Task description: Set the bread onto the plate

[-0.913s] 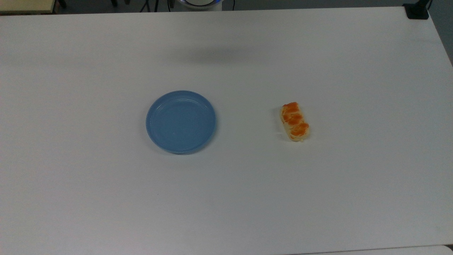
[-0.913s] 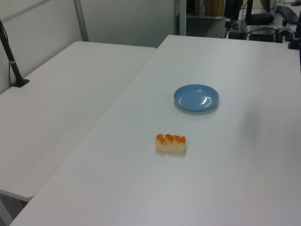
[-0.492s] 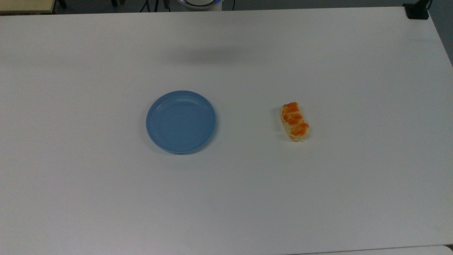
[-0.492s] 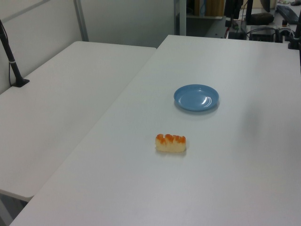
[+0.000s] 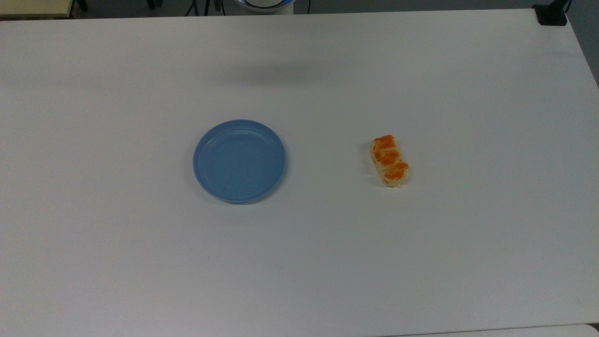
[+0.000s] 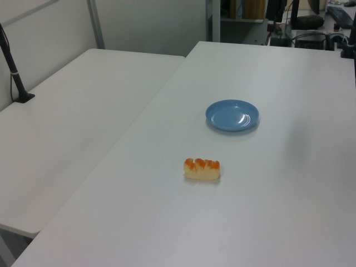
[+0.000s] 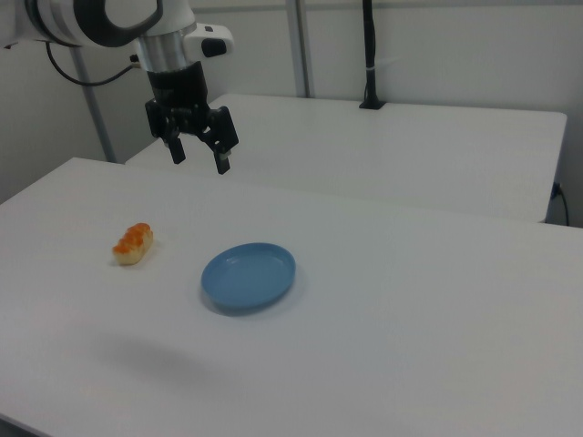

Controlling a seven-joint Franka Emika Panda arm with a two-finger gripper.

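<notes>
Nothing is done yet: your tabletop carries the plate bare, with the bread lying well apart on the top view's right. Your gripper hangs high above, fingers apart, holding nothing; approach, grasp and transfer all remain.

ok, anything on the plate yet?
Nothing. The plate is bare across its whole inner surface, nothing covering it. The bread lies apart on the table, to the top view's right. The gripper hangs open above the table.
</notes>
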